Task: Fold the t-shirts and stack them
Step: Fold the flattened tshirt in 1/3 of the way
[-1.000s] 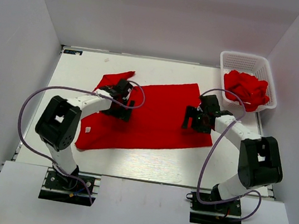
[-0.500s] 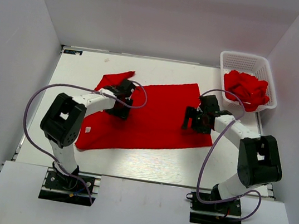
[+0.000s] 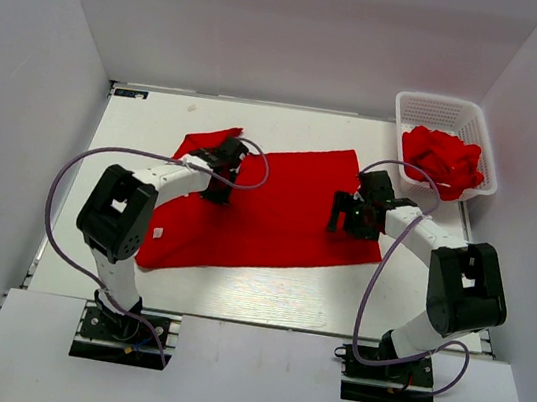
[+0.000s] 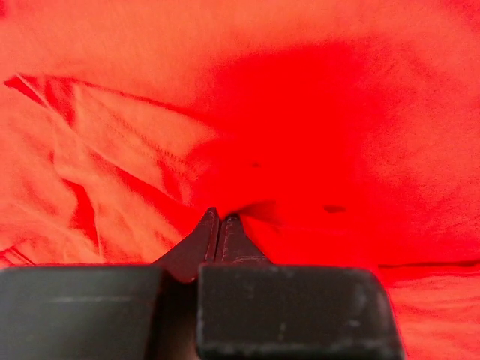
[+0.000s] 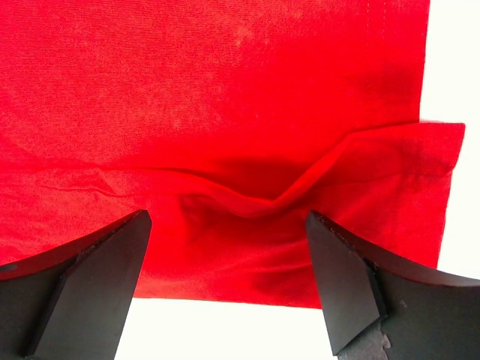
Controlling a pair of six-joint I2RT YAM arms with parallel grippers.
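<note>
Top external view showed one partly folded t-shirt [image 3: 277,212] lying flat near the middle of the worktop [image 3: 285,293], its sleeve [image 3: 207,141] pointing to the far left and its white neck label [image 3: 157,233] at the near-left edge. The remaining t-shirts [image 3: 444,158] sat bunched in the white mesh basket [image 3: 444,111] at the far-right corner. Over the last second the left end effector [image 3: 224,176] had travelled from the body of the garment toward the far edge, stopping close to the sleeve root, and its jaws had gone from wide apart to fully clenched. In the left wrist view the left end effector [image 4: 219,217] had its tips meeting on a small raised ridge of red cloth, so a pinch of the upper layer appeared to be secured, although how much cloth was caught could not be told. The right end effector [image 3: 350,216] had not shifted; it remained released, and in the right wrist view the right end effector [image 5: 226,217] straddled a shallow wrinkle near the garment's right edge without gripping it. For the task, this indicated that a first fold had already been made along the near side, with that side's sleeve folded in and nothing stacked.
</note>
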